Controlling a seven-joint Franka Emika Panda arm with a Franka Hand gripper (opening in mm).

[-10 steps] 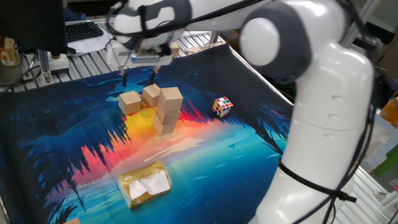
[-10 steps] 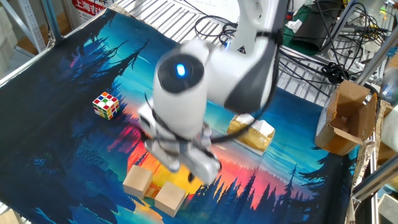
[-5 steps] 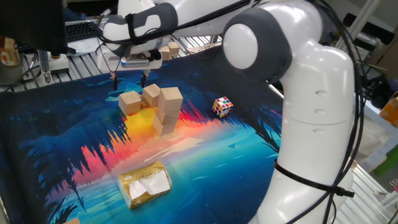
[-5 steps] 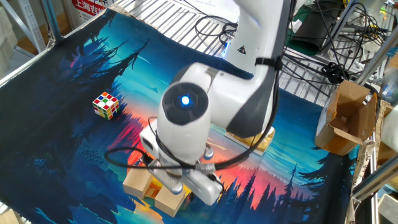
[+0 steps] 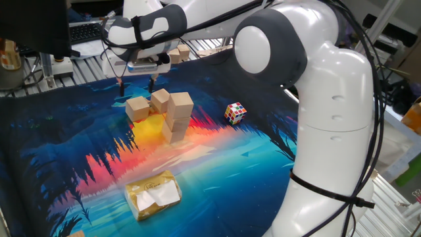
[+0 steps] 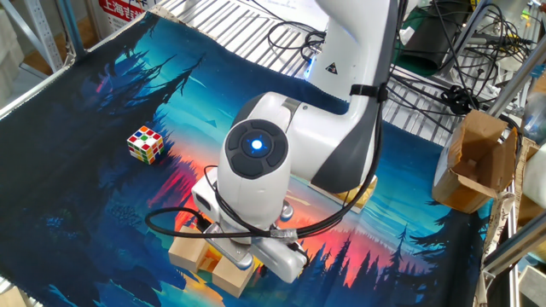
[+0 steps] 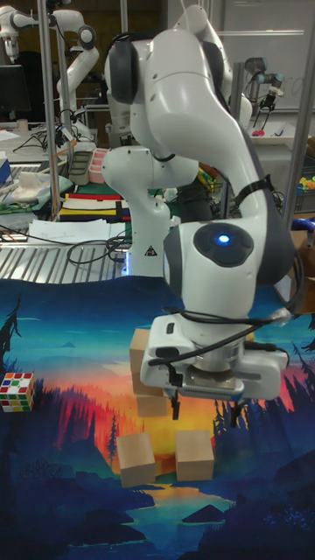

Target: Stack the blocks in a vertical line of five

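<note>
One fixed view shows the gripper point(image 5: 136, 84) in the upper left of the frame, hanging above the desk point(image 5: 66, 131) with its two dark fingers point(image 5: 121, 83) apart and nothing between them. Just below and to the right of it sit the blocks point(image 5: 164, 113), left of the frame's centre on the orange patch of the printed cloth: one tan cube on the left, a second just beside it to the right, and then a taller column of stacked cubes at the right of the group. How many cubes that column holds cannot be told for sure from this side. Further right, apart from the blocks, a multicoloured puzzle cube point(image 5: 235, 112) rests tilted on the cloth. Toward the lower left of the frame, well apart from the group, lies a yellowish wrapped packet point(image 5: 153, 195).

From the other fixed view, the puzzle cube point(image 6: 145, 143) is at the left, and the arm's wrist covers most of the blocks; two cubes point(image 6: 189, 251) peek out at the bottom edge under it.

On the tall fixed view, the puzzle cube point(image 7: 17, 391) sits at the left edge, two single blocks point(image 7: 136, 458) lie side by side low in the frame, and the stacked column point(image 7: 145, 367) stands behind them, partly hidden by the gripper point(image 7: 204, 401), whose fingers are clear here, hanging apart.
</note>
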